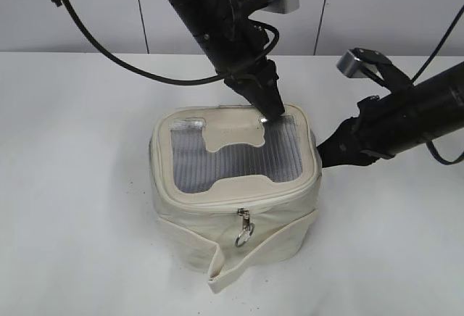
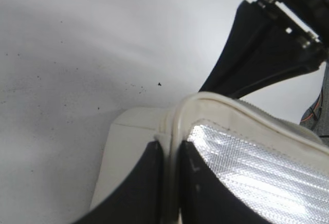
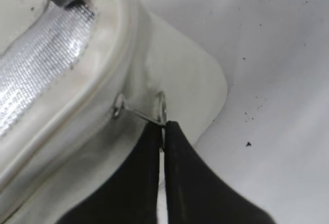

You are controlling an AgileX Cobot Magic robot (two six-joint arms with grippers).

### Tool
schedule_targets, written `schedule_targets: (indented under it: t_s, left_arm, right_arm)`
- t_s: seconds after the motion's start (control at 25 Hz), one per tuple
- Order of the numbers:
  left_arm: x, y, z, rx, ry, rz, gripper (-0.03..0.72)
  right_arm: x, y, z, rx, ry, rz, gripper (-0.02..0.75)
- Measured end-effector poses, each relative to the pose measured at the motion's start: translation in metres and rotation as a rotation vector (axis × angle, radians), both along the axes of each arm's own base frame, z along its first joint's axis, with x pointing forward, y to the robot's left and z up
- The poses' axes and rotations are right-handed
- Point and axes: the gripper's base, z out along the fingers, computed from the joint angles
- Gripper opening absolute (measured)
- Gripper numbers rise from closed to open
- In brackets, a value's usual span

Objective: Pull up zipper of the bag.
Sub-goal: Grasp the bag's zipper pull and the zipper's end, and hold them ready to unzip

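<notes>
Two end effectors work the bag (image 1: 235, 207): left end effector (image 2: 172, 183) clenched on its rim, right end effector (image 3: 163, 131) nipping a zipper (image 3: 121, 108) ring; pulling along the track looks best.

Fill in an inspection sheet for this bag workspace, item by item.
Surface: white table, scattered dark specks.
Job's things: cream bag upright; grey mesh lid panel; zipper runs round the lid rim; front slider with ring pull hangs down; second ring pull on the side.
Clutter: nothing seen.
Grippers: left pincer clamped on the lid rim; right pincer shut on the side ring pull.
Cables: black cable loops beneath the left arm, another by the right arm.
Surroundings: pale panelled wall.
</notes>
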Motion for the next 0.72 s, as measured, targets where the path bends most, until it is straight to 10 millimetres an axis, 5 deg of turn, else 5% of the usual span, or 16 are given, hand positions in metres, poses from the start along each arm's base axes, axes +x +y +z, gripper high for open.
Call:
schedule_targets:
  t_s: [0.72]
  left_arm:
    - [0.000, 0.000, 0.000, 0.012, -0.012, -0.005, 0.063]
  right_arm:
    - [-0.023, -0.004, 0.032, -0.033, 0.084, 0.055, 0.006]
